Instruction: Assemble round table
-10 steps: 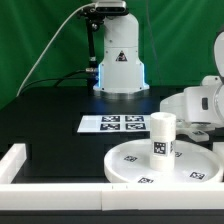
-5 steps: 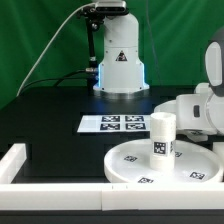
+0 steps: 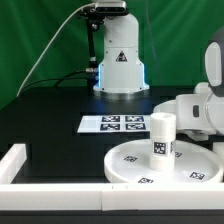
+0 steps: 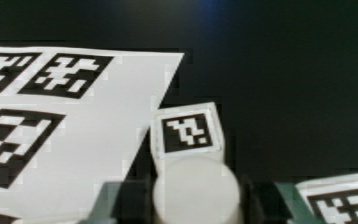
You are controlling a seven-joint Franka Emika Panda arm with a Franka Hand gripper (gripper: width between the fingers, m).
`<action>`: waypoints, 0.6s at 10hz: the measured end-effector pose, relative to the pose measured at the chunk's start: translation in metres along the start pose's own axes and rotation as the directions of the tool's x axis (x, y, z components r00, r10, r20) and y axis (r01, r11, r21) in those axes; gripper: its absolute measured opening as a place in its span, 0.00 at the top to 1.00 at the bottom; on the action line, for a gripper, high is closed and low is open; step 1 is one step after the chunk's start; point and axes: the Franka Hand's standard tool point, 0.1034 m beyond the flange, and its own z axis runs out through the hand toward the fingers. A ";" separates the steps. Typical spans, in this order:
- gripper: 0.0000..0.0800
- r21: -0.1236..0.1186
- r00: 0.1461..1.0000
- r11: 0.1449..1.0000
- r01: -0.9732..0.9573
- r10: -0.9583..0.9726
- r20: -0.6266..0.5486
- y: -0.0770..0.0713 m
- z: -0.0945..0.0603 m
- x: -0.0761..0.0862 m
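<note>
The round disc (image 3: 140,168) is lying flat on the surface (image 3: 50,125), toward the exterior view's right and near the front. The leg (image 3: 162,135) is standing upright on the disc, at about its middle. Behind the disc, and more to the exterior view's left, the marker board (image 3: 115,124) is lying flat on the surface. The robot base (image 3: 120,65) is standing behind the marker board, at the far side of the surface. One border rail (image 3: 60,192) is running along the front, just before the disc, and another (image 3: 12,160) is meeting it at the exterior view's left corner. The arm (image 3: 198,108) is reaching in from the exterior view's right, just beside the leg.
</note>
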 end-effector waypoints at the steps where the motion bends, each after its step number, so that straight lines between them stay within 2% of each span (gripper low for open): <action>1: 0.72 0.000 1.000 1.000 0.000 0.000 -0.001 0.000 -0.001 -0.001; 2: 0.72 0.004 1.000 1.000 0.002 -0.002 0.004 0.003 -0.006 -0.009; 4: 0.72 0.034 1.000 0.999 0.002 -0.002 -0.007 0.023 -0.029 -0.043; 6: 0.72 0.062 0.999 0.998 0.024 -0.022 -0.030 0.038 -0.047 -0.070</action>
